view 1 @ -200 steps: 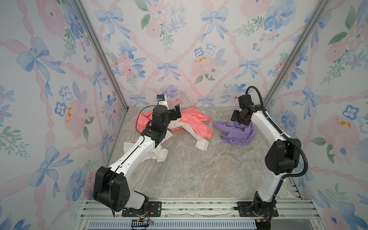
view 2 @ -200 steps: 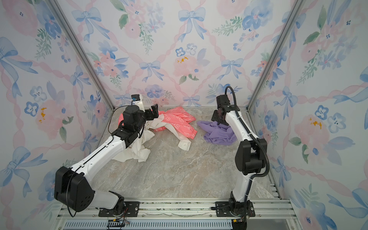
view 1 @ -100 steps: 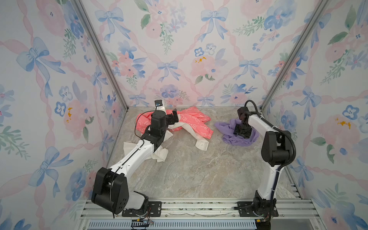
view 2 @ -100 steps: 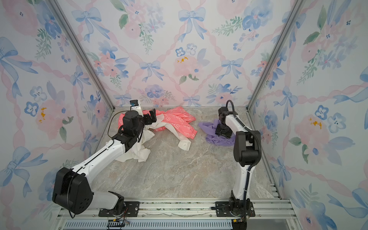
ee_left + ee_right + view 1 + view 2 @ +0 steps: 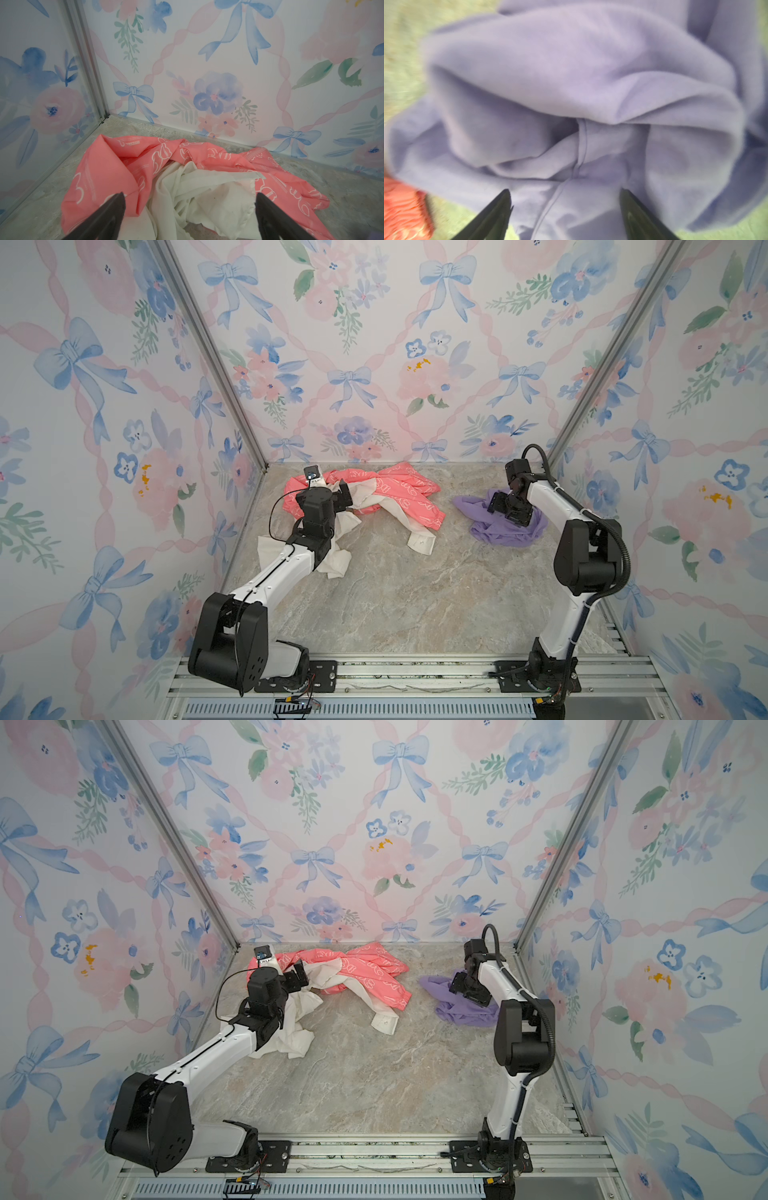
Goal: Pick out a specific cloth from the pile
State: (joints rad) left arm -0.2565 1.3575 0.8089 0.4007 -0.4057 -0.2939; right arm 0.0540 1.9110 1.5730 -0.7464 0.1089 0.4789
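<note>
Your cloth (image 5: 494,535) lies crumpled on the table (image 5: 415,593) at the right, well apart from the pile (image 5: 399,493), w/ bare stone btwn them in both top views. R claw (image 5: 565,197) sits right over it, jaws spread wide, purple folds btwn the fingers (image 5: 498,209) but nothing pinched; wrist pic is blurry. L claw (image 5: 190,199) is wide too, high over the pile where the white shirt (image 5: 207,197) lies tangled in the pink garment (image 5: 104,170), holding nothing.

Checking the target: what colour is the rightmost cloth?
Plain lavender cloth, clearest in the right wrist view.
</note>
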